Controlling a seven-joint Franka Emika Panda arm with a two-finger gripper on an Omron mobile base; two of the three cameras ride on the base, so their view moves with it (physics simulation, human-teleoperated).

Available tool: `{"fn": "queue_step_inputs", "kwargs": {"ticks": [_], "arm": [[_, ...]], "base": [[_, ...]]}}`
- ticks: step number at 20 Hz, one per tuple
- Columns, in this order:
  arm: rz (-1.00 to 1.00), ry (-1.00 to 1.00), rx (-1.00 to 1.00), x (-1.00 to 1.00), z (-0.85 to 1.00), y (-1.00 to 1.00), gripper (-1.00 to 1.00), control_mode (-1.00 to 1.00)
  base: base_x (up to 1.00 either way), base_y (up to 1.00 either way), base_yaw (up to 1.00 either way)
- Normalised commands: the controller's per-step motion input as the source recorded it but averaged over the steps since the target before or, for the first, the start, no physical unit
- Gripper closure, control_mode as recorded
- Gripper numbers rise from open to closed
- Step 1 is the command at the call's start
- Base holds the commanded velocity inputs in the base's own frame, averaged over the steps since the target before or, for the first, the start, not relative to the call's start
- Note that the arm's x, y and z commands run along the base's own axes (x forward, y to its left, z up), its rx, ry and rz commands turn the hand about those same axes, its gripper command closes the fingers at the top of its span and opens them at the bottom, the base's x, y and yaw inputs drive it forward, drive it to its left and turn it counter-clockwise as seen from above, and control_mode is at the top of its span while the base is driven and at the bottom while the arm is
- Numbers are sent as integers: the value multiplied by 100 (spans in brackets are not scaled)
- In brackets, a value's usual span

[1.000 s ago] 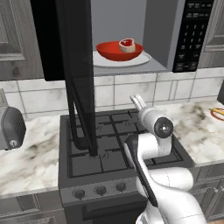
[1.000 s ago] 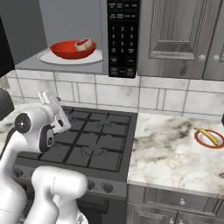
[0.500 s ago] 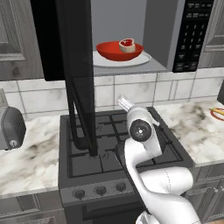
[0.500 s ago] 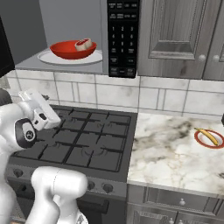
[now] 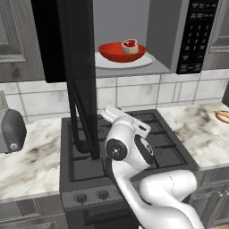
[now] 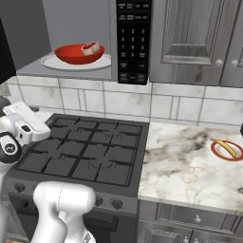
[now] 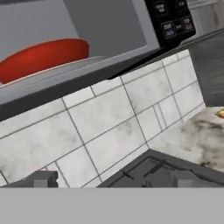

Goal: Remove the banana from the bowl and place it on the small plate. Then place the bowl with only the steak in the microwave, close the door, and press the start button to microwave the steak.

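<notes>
A red bowl (image 5: 121, 52) holding the steak (image 5: 129, 44) sits on the turntable (image 5: 134, 62) inside the open microwave (image 6: 80, 38). The door (image 5: 80, 76) stands swung out. The banana (image 6: 224, 148) lies on the small plate (image 6: 227, 151) on the counter (image 6: 185, 161). The gripper (image 7: 111, 181) hangs low over the stove (image 6: 90, 152), its fingertips well apart and empty.

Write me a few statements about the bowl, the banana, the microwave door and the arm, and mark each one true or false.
1. The bowl sits inside the microwave on the turntable. True.
2. The door is closed. False: it stands open, swung out over the stove.
3. The banana lies on the small plate on the counter. True.
4. The bowl holds a banana beside the steak. False: only the steak is in it.
5. The arm is pressing the keypad. False: it is low over the stove.
</notes>
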Motion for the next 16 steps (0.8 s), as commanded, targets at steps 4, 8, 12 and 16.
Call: {"fn": "queue_step_inputs", "kwargs": {"ticks": [4, 8, 12, 16], "arm": [[0, -23, -24, 0, -36, 4, -100, -100], [-8, -26, -22, -21, -7, 36, -100, -100], [-4, -20, -17, -8, 0, 53, -100, -100], [-3, -22, -15, -1, 0, 50, -100, -100]], "base": [[0, 0, 0], [0, 0, 0], [0, 0, 0], [0, 0, 0]]}}
